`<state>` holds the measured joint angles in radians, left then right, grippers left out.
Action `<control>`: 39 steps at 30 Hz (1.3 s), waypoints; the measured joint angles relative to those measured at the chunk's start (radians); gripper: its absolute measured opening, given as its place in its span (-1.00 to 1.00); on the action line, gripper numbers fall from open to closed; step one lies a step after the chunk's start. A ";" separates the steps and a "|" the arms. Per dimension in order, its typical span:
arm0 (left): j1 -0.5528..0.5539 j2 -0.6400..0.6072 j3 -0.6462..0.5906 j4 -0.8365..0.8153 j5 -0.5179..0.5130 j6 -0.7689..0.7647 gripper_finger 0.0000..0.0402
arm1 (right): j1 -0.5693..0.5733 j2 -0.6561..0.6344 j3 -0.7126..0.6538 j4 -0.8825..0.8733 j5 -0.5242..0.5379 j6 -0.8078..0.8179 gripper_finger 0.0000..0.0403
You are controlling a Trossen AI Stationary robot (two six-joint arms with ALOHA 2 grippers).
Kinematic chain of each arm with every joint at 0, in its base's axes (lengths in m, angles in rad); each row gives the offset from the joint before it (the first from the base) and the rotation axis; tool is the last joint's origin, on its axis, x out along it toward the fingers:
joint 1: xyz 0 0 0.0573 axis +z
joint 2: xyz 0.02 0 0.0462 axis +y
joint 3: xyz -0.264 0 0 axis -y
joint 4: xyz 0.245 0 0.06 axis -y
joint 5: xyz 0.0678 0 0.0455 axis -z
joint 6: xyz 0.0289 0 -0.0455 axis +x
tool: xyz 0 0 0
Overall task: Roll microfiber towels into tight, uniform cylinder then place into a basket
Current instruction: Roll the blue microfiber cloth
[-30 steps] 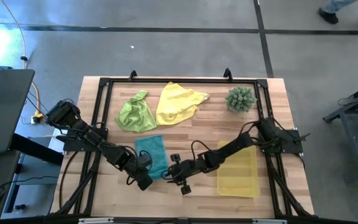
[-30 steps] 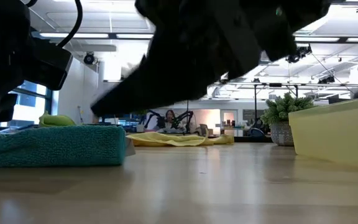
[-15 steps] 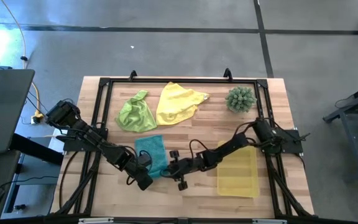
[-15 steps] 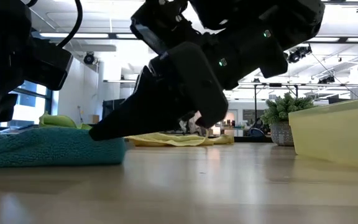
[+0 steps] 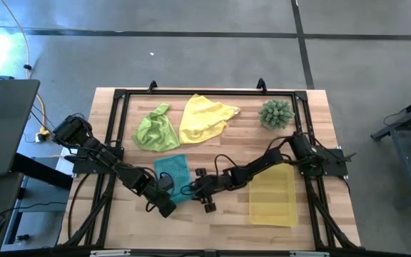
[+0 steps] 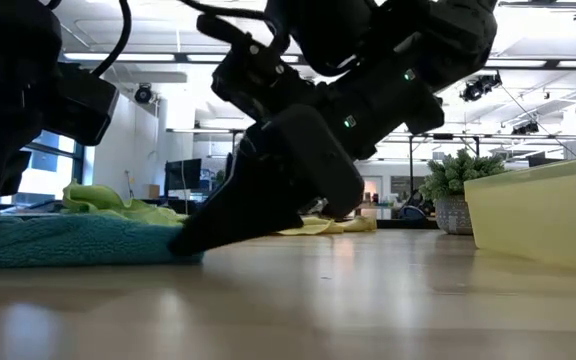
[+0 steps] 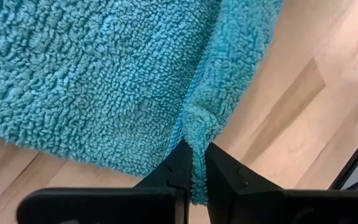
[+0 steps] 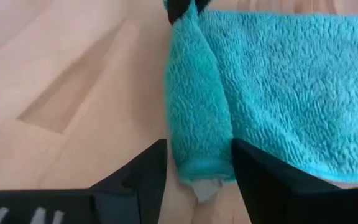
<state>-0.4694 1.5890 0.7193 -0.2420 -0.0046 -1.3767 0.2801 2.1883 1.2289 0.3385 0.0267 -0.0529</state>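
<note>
The fuzzy teal microfiber towel (image 5: 173, 175) lies flat at the worktop's (image 5: 227, 146) front, long axis front-to-back. The left gripper (image 7: 196, 163) pinches its corner; the right gripper (image 8: 195, 163) straddles its edge, fingers apart. 3 towels, 1 translucent yellow rectangular basket (image 5: 273, 195).
</note>
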 joint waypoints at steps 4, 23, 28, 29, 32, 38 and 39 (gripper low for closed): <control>0.000 0.000 0.000 0.000 0.000 0.000 -0.91 | -0.012 0.000 0.000 -0.023 -0.010 0.002 -0.18; 0.000 0.000 0.000 -0.002 -0.017 0.000 -0.90 | 0.005 -0.146 -0.002 -0.335 0.024 -0.053 -0.15; 0.000 0.000 0.000 -0.002 -0.014 0.000 -0.90 | 0.035 -0.179 -0.001 -0.241 0.018 -0.031 -0.07; 0.000 0.000 0.000 -0.001 -0.014 0.000 -0.90 | 0.045 -0.173 -0.001 -0.197 0.016 -0.043 -0.07; 0.001 0.000 0.000 -0.001 -0.014 0.000 -0.90 | 0.063 -0.132 0.001 -0.077 0.014 -0.083 -0.07; 0.005 0.000 0.000 -0.002 -0.014 0.000 -0.90 | 0.066 -0.048 -0.001 0.034 0.042 -0.084 -0.12; 0.005 0.000 0.000 -0.002 -0.014 0.000 -0.90 | 0.064 -0.036 -0.001 0.043 0.053 -0.086 -0.12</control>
<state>-0.4641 1.5890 0.7197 -0.2441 -0.0186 -1.3766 0.3438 2.1523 1.2284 0.3817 0.0795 -0.1387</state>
